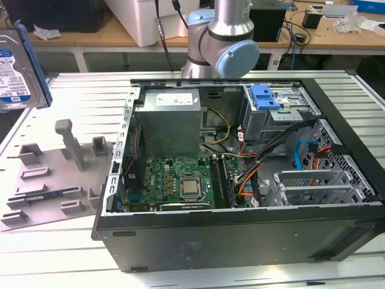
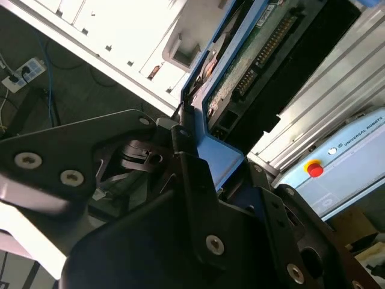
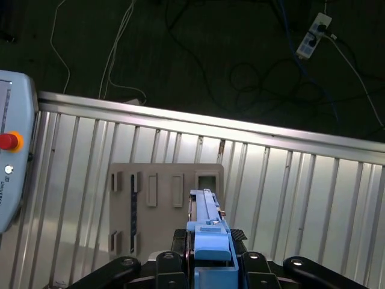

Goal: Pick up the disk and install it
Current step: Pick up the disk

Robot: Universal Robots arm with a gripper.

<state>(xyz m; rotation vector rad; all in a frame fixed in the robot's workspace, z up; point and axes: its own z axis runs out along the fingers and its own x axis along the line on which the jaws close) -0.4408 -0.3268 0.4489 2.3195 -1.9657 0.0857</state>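
Exterior view shows me the disk [image 1: 13,72] hanging above the worktop's [image 1: 78,96] edge on the exterior view's left; my fingers [image 2: 194,180] pinch its blue rail, above the grey stand [image 3: 162,229].

I'm running this from afar in what looks like a robotics lab or workshop. An opened computer case [image 1: 240,247] sits on a ribbed metal worktop [image 1: 78,90]. Cluttered wooden benches [image 1: 78,37] stand behind it. Loose cables [image 3: 114,54] and a power strip [image 3: 314,35] lie on the floor [image 3: 180,48].
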